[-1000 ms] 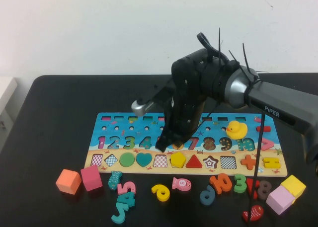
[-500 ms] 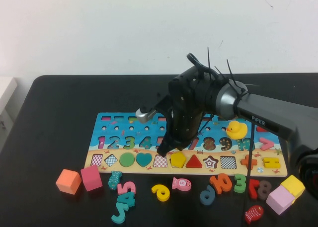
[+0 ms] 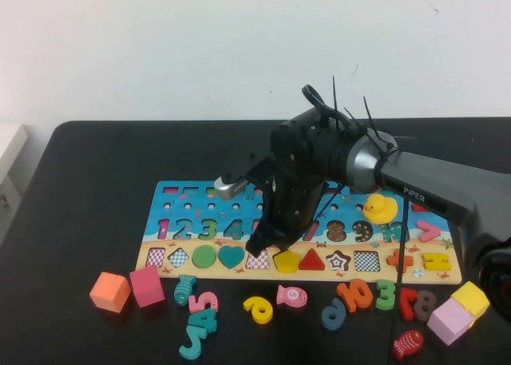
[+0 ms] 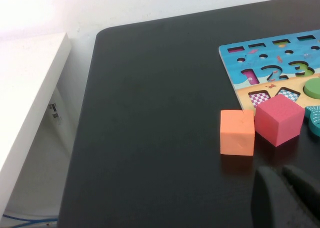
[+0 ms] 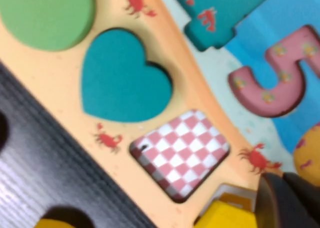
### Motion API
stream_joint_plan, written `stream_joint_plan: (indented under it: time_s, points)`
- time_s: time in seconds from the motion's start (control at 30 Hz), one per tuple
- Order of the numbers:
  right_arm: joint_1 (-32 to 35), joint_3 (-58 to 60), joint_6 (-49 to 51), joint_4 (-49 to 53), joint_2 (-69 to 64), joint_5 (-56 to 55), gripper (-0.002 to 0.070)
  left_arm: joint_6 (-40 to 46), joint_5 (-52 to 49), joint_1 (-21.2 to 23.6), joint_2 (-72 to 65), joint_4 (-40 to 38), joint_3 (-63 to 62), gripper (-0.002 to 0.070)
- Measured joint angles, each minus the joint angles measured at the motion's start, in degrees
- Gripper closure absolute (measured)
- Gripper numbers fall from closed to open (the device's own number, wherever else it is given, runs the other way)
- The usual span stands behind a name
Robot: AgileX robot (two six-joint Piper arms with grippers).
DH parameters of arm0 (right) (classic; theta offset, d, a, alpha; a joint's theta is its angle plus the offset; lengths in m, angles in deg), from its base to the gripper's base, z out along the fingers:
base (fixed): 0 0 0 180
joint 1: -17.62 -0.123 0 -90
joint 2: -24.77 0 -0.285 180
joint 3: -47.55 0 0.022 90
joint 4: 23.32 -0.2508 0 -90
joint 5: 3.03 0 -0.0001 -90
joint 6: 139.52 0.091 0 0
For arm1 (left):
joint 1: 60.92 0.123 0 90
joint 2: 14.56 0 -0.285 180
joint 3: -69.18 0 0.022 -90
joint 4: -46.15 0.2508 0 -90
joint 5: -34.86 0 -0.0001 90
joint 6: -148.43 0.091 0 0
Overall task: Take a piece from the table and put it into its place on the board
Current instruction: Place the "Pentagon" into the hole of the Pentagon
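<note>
The board (image 3: 192,197) lies across the middle of the table (image 3: 96,173). The yellow pentagon piece (image 3: 286,260) sits at its place in the front row, between a checkered square recess (image 3: 257,259) and a red triangle (image 3: 312,260). In the right wrist view a pale strip of the recess (image 5: 231,192) shows along the piece (image 5: 225,217), so I cannot tell whether it lies flat. My right gripper (image 3: 259,246) is shut and empty, its tip low over the board just behind the piece. My left gripper (image 4: 281,174) hovers shut over bare table near the orange cube (image 4: 237,131).
An orange cube (image 3: 109,291) and a pink cube (image 3: 147,286) stand front left. Loose numbers and fish lie along the front, among them a yellow 6 (image 3: 259,309). A yellow cube (image 3: 471,298) is front right. A rubber duck (image 3: 380,208) sits on the board.
The right arm has dropped lower over the board, and its gripper tip has slid a little toward the front edge. The yellow pentagon has stayed in the same spot.
</note>
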Motion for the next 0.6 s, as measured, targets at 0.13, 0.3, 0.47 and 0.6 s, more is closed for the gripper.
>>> stream_joint_plan:
  time_s: [0.13,0.3,0.47,0.6]
  points:
    - [0.00,0.00,-0.33,-0.58,0.00,0.13,0.0657,0.00,0.00,0.00,0.00,0.00,0.00,0.0676]
    - [0.00,0.00,-2.28,-0.70,0.00,0.13,0.0657,0.00,0.00,0.00,0.00,0.00,0.00,0.0676]
    - [0.00,0.00,-3.03,-0.45,1.28,0.02,0.0657,0.11,0.00,0.00,0.00,0.00,0.00,0.0676]
    - [0.00,0.00,-3.03,-0.32,5.09,1.68,0.0657,0.18,0.00,0.00,0.00,0.00,0.00,0.0676]
